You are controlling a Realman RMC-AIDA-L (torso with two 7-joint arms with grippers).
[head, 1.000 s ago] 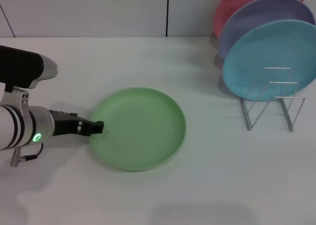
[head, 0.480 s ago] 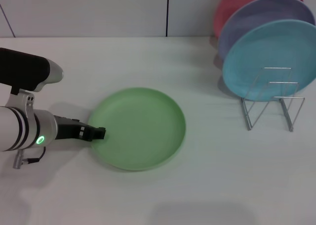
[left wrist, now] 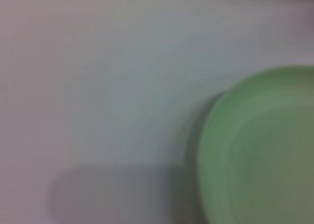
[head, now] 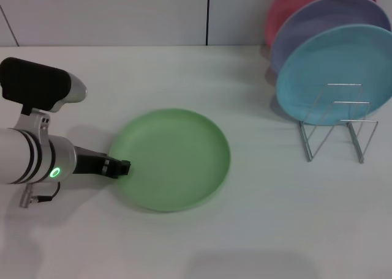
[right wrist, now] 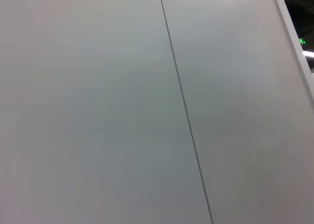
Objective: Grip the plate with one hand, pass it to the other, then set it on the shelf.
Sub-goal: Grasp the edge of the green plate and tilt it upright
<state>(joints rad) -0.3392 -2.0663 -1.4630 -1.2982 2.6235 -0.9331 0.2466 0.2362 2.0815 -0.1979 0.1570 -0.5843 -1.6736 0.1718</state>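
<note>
The light green plate [head: 174,159] lies flat on the white table [head: 275,230], left of the middle. My left gripper [head: 124,167], on the silver arm with the green ring light, reaches in from the left and its black tip sits at the plate's left rim. The left wrist view shows the plate's rim [left wrist: 265,150] close by, with a shadow on the table beside it. The wire shelf [head: 337,132] stands at the right, well apart from the green plate. My right gripper is out of view; its wrist view shows only a grey wall panel.
A sky-blue plate [head: 334,71], a lavender plate [head: 318,22] and a pink plate [head: 294,3] stand upright in the shelf at the back right. A wall runs along the table's far edge.
My left gripper has dropped slightly toward the table's front at the plate's left rim, and the arm's body has shifted right. The green plate has not moved.
</note>
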